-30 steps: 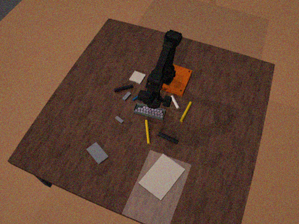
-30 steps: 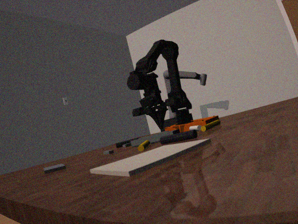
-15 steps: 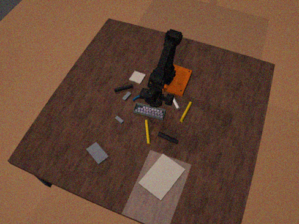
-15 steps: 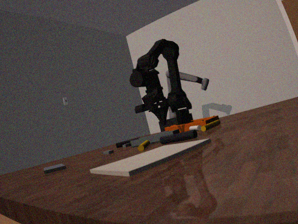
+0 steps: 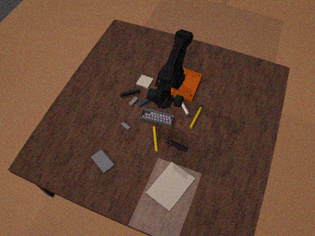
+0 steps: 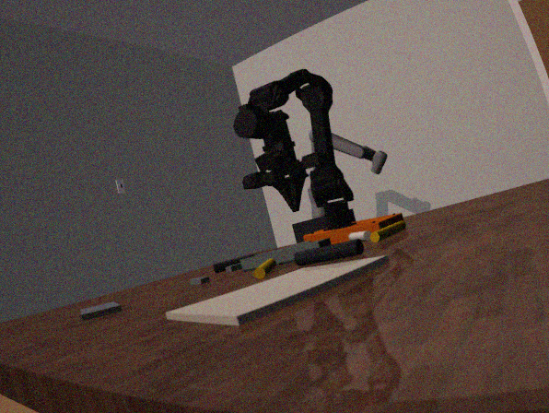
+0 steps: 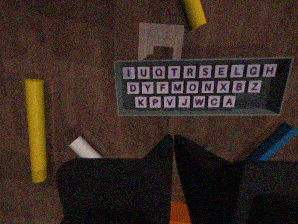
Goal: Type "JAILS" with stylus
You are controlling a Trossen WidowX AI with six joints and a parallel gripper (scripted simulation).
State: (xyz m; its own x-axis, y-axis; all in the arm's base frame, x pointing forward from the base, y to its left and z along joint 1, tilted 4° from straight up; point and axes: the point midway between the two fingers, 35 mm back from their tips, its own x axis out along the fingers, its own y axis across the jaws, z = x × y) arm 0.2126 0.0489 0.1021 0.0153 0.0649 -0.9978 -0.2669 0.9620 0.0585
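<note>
Keyboard (image 5: 157,117) lies flat mid-desk (image 5: 240,123), just on the near side of the arm. In the wrist view its rows read IUQTRSELGH, DYFMONXBZ, KPVJWCA.

Gripper (image 7: 173,137) points down and hangs above the desk, off the keyboard's far edge, beside the KPVJWCA row. It touches no key. Fingers are pressed almost together, only a thin slit between them, nothing held.

Stylus: cannot tell which of the loose sticks it is. All of them lie on the desk, none in the gripper:
- blue stick (image 5: 144,102), far-left of the keyboard, close to the gripper
- white stick (image 5: 185,108), far-right of the keyboard, near the arm
- yellow stick (image 5: 195,117), right of the keyboard, apart from it
- second yellow stick (image 5: 155,138), near side of the keyboard
- dark stick (image 5: 177,145), just right of that yellow one
- another dark stick (image 5: 130,92), left of the arm

Orange plate (image 5: 191,82) sits under the arm base, far side. White pad (image 5: 145,81) lies left of the arm. Three grey blocks lie to the left: one (image 5: 133,100) by the blue stick, one (image 5: 125,125) near-left of the keyboard, and a bigger one (image 5: 103,161) nearer still. Paper sheet (image 5: 170,186) lies tilted on a pale mat (image 5: 154,219) at the near edge.
</note>
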